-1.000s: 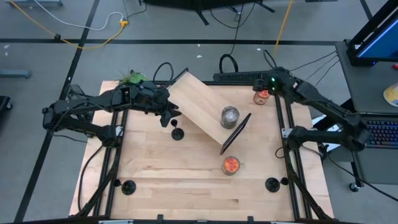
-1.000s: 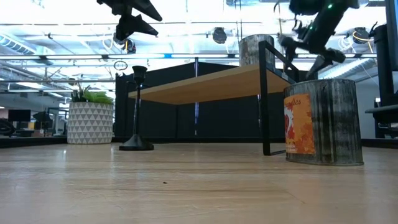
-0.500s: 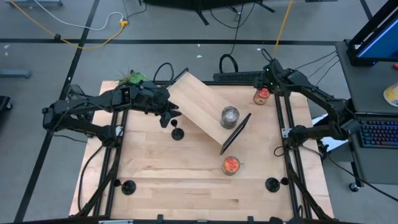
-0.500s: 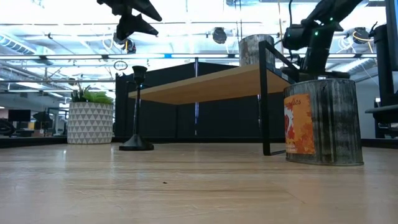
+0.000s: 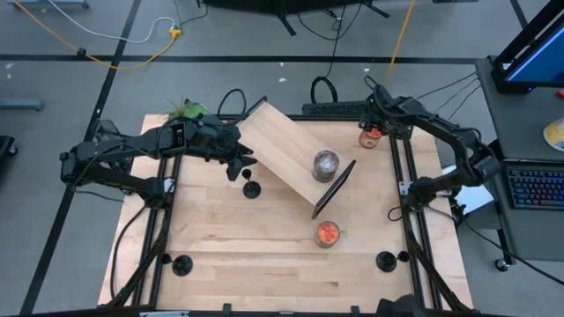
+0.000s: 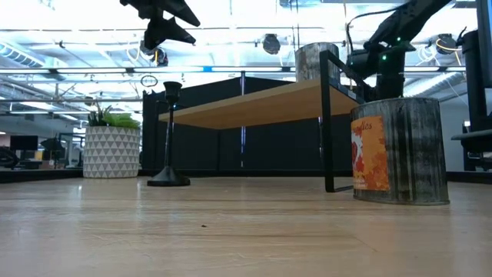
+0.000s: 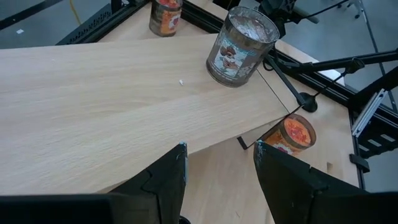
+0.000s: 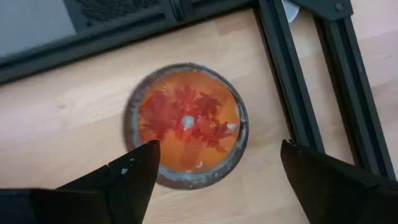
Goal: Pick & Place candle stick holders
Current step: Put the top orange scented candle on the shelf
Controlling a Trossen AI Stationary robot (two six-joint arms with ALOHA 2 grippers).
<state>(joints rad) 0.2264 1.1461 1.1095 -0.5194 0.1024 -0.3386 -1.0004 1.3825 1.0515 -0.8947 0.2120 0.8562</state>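
- Matte-black candle stick holder (image 5: 251, 187) is seen standing upright on the wooden bench (image 5: 264, 255), just beside the lower edge of the tilted wooden shelf board (image 5: 286, 154); in the low view it (image 6: 170, 138) stands left of the shelf, with a potted plant (image 6: 111, 148) behind it.
- Two more black holders are spotted near the front corners of the bench, one at the left (image 5: 182, 263) and one at the right (image 5: 385, 261).
- Left gripper (image 5: 240, 164) is held above the bench, just beside and above the first holder; its fingers (image 7: 163, 180) are spread apart with nothing between them.
- Right gripper (image 5: 374, 117) is poised over an orange candle jar (image 5: 370, 136) at the far right corner of the bench; in the right wrist view its fingers (image 8: 127, 177) are wide apart on either side of the jar (image 8: 185, 123), which is not being touched.
- A grey tin candle (image 5: 325, 165) is seen resting on the shelf board.
- Another orange candle (image 5: 327, 233) sits on the bench in front of the shelf.
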